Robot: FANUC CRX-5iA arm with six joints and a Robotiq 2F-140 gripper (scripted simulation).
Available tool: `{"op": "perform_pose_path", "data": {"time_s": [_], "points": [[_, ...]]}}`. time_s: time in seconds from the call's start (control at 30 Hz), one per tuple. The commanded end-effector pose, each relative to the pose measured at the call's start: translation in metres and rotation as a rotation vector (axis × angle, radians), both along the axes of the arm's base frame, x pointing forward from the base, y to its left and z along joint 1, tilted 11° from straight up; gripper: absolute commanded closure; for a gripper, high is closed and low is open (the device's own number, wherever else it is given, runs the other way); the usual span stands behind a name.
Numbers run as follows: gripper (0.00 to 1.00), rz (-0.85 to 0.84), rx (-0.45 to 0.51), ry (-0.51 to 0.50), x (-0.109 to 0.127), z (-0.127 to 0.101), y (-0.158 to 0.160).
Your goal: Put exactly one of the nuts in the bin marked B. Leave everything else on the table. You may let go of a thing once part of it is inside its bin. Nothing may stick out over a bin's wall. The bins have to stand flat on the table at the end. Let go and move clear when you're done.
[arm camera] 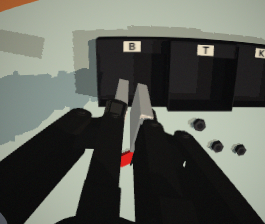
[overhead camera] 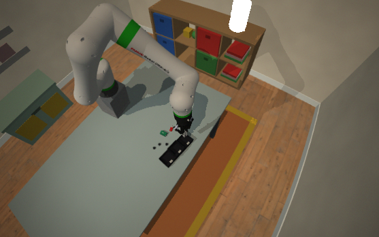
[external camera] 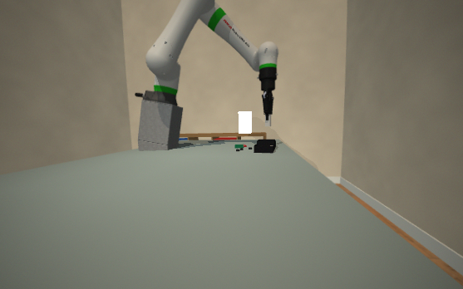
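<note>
A row of three black bins stands near the table's right edge. In the wrist view they are marked B, T and K. Three small dark nuts lie on the table beside the bins and also show in the wrist view. My gripper hangs well above the B end of the row, as the exterior view shows. Its fingers stand nearly together, and I see nothing between them. The inside of bin B is dark, so I cannot tell its contents.
A small green part and a small red part lie on the table left of the gripper. The red part shows under the fingers in the wrist view. The robot base stands at the table's back. The table edge runs close behind the bins.
</note>
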State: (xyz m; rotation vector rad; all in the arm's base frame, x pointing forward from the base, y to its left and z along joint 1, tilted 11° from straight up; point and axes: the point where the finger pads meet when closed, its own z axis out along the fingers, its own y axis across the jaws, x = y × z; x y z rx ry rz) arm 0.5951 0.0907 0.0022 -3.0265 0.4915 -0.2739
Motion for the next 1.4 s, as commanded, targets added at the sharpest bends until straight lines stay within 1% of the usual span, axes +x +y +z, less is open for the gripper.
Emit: {"op": "perform_pose_path", "data": {"time_s": [0.0, 0.1, 0.13, 0.5, 0.53, 0.6, 0.73, 0.8, 0.83, 1.3, 1.37], "points": [[0.95, 0.0, 0.0, 0.0, -0.009, 0.044, -0.001], [0.95, 0.0, 0.0, 0.0, -0.013, 0.069, -0.002], [0.95, 0.0, 0.0, 0.0, -0.014, 0.071, -0.002], [0.95, 0.0, 0.0, 0.0, -0.014, 0.071, -0.002], [0.81, 0.049, -0.009, -0.001, -0.018, 0.065, -0.007], [0.81, 0.147, -0.028, -0.005, -0.026, 0.054, -0.016], [0.81, 0.234, -0.046, -0.007, -0.042, 0.032, -0.035], [0.81, 0.234, -0.046, -0.007, -0.042, 0.032, -0.035], [0.81, 0.306, -0.061, -0.007, -0.046, 0.027, -0.04], [0.81, 0.633, -0.139, -0.003, -0.103, -0.05, -0.105], [0.81, 0.633, -0.139, -0.003, -0.103, -0.05, -0.105]]}}
